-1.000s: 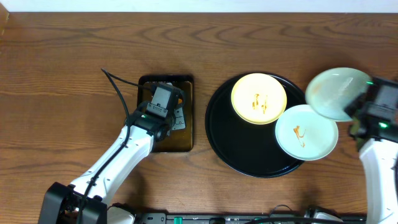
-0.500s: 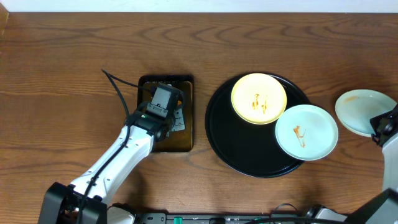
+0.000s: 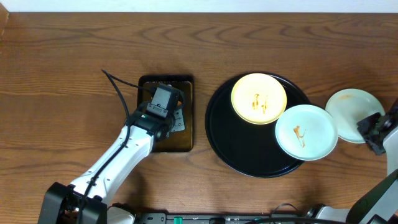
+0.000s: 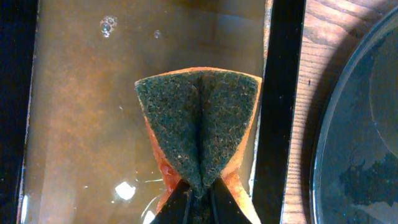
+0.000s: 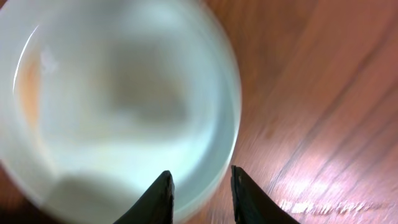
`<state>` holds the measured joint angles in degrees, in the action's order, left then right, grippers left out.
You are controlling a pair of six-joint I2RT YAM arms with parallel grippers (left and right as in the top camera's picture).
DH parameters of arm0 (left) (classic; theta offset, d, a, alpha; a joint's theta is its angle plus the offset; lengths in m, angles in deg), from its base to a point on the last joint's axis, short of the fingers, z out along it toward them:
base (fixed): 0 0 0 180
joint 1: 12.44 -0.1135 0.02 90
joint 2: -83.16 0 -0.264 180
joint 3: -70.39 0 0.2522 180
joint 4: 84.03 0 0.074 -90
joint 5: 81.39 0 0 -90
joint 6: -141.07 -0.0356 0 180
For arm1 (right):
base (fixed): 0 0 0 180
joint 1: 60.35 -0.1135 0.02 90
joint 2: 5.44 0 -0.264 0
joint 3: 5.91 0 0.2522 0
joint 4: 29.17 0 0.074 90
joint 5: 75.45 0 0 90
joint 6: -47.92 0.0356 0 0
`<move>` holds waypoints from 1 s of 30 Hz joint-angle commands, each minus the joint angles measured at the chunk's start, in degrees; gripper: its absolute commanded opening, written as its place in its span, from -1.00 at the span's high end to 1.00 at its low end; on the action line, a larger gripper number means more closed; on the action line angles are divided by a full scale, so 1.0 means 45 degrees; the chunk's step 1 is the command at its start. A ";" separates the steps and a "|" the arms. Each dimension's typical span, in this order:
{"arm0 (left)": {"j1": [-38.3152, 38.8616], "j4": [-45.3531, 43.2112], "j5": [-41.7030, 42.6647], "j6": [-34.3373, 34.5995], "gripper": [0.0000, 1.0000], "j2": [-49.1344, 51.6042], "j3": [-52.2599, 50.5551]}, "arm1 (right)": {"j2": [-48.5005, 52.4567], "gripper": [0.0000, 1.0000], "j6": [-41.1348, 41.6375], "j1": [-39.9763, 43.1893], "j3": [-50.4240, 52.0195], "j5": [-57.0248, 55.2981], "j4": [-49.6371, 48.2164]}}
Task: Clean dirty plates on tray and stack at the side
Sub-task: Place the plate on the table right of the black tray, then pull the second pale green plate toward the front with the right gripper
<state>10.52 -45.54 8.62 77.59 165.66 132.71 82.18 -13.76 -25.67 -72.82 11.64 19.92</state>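
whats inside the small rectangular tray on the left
Brownish liquid and a folded sponge pinched by the left hand. The small tray floor under the sponge is hidden.

Overhead light is even and bright, the picture sharp, with soft glare on the large round glossy black tray [image 3: 224,140]. The left wrist view is crisp, and small highlights glint on the brownish liquid [image 4: 81,124]. The right wrist view is heavily blurred: the pale mint-green round plate [image 5: 112,93] is smeared, and glare streaks the brown wood-grain tabletop [image 5: 311,193].
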 commanded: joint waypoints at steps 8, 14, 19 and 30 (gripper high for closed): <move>-0.0039 0.0024 -0.0155 -0.0223 0.85 -0.0204 0.0000 | -0.0573 0.34 -0.4080 0.0024 -0.0165 0.4707 0.3225; -0.0039 0.0073 -0.0155 -0.0219 0.85 -0.0204 0.0000 | -0.0573 0.20 -0.4308 0.0024 0.0010 0.4313 0.3541; -0.0039 0.0194 -0.0155 -0.0219 0.85 -0.0204 0.0000 | -0.0568 0.31 -0.4308 0.0024 0.0797 0.3993 0.2574; -0.0039 0.0209 -0.0155 -0.0219 0.85 -0.0204 0.0000 | -0.0563 0.75 -0.4794 0.0024 0.2939 0.7067 -0.0437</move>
<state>10.52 -44.71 8.62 77.57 165.66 132.71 80.34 -33.52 -25.69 -60.23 37.14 18.87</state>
